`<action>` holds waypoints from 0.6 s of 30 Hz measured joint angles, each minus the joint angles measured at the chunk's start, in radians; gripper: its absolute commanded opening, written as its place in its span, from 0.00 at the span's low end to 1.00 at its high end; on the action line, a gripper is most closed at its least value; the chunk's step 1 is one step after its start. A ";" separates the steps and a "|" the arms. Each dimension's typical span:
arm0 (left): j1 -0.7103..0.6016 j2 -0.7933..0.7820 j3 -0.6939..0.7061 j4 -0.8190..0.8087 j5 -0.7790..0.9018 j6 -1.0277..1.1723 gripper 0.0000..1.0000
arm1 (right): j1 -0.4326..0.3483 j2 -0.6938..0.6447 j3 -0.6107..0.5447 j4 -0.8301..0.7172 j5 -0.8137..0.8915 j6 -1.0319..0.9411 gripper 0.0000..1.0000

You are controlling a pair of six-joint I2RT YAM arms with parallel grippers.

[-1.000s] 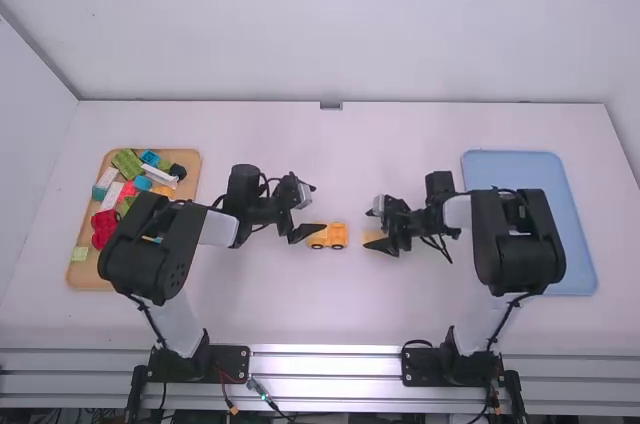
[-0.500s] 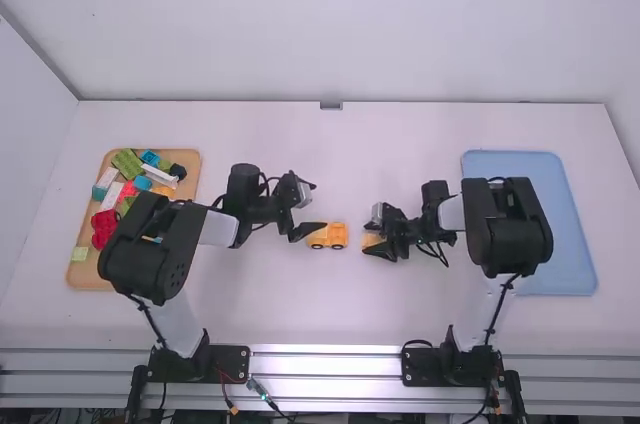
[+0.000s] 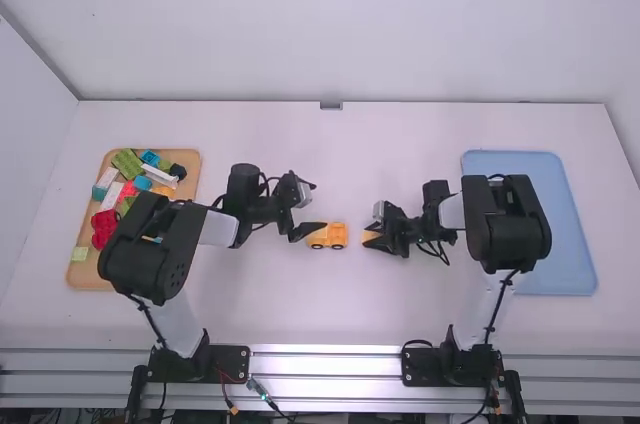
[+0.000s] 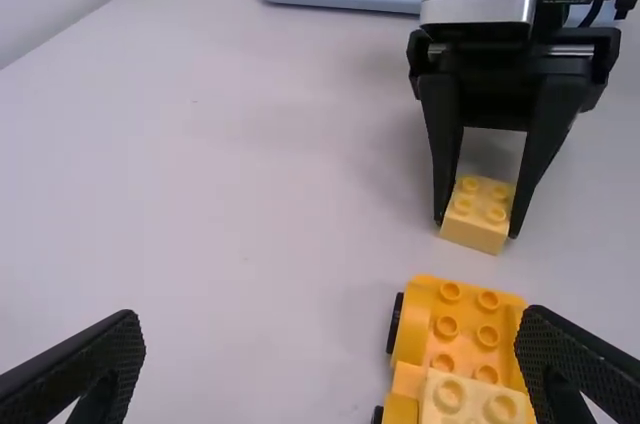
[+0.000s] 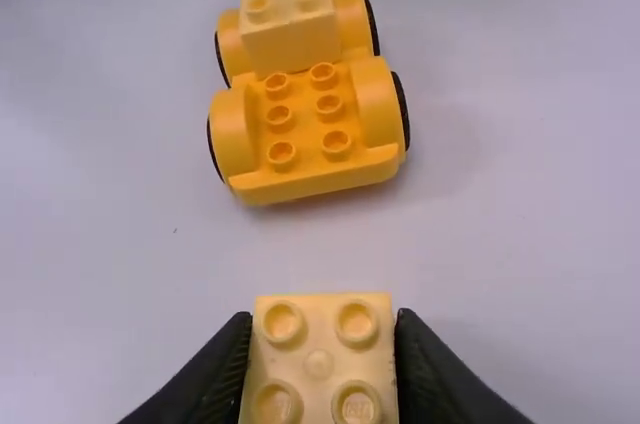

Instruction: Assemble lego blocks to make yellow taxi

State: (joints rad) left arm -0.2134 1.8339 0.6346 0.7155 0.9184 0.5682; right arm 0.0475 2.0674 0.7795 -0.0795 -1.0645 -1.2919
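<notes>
The orange-yellow wheeled base [image 3: 338, 235] stands on the table between the arms, with a pale yellow brick [image 5: 290, 29] on one end of its studs. My left gripper [image 3: 311, 232] is beside the base's left end; in the left wrist view this gripper [image 4: 335, 369] is open, one finger close to the base. To the right of the base, across a small gap, my right gripper [image 3: 372, 236] is shut on a second pale yellow brick [image 4: 478, 212]. In the right wrist view the right gripper [image 5: 322, 344] has that brick's studs between its fingers. Its height above the table is hard to tell.
A wooden tray [image 3: 88, 269] of mixed coloured blocks lies at the left, partly under the left arm. The blue tray [image 3: 572, 244] lies at the right, partly under the right arm. A wall [image 3: 330, 24] rises behind the table.
My right gripper and its arm have shifted slightly left, and its fingers now stand around the second pale yellow brick. The left arm and the wheeled base have stayed still.
</notes>
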 measured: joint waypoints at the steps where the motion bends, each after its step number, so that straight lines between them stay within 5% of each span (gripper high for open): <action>1: 0.000 0.000 0.000 -0.003 0.000 0.000 0.99 | 0.000 0.000 0.000 0.001 -0.002 -0.002 0.33; 18: -0.005 0.012 0.000 -0.178 0.061 0.152 0.99 | 0.043 -0.032 0.080 -0.161 0.022 -0.092 0.27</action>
State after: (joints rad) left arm -0.2180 1.8462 0.6346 0.5377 0.9798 0.7200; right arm 0.0906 2.0354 0.8593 -0.2409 -1.0428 -1.3842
